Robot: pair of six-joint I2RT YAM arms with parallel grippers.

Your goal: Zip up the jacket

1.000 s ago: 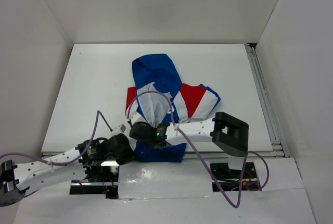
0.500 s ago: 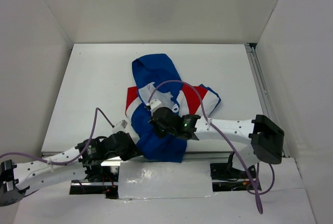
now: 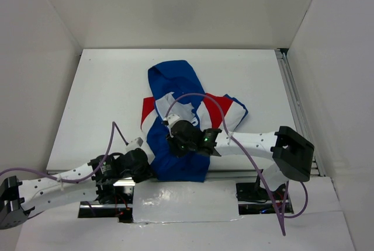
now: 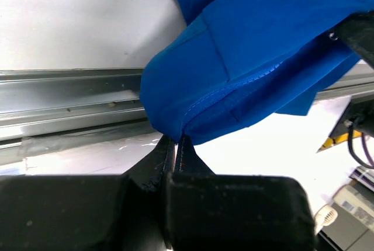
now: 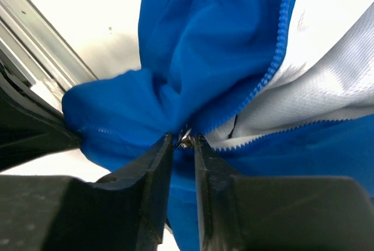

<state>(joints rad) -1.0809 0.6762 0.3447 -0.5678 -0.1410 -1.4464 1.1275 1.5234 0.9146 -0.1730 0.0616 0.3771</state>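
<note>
Since half a second ago, the right gripper (image 3: 171, 125) has been raised slightly beyond the metal rail (image 4: 70, 96) at the table's (image 3: 99, 99) near edge, and its black elbow link has been shifted leftward. The left gripper (image 4: 175, 143) is found unmoved at the rail.

The jacket (image 3: 175, 84) is spread on the table just beyond the rail. Its hood is turned away from the rail, and its blue hem is draped over the rail. The hem is pinched between the left gripper's fully closed fingers, right above the rail.

Farther beyond the rail, at mid-front of the jacket, the right gripper is narrowed onto a small metal zipper slider (image 5: 185, 140). Beyond the slider the blue zipper teeth (image 5: 280, 41) are seen parted, with pale mesh lining (image 5: 327, 93) exposed.
</note>
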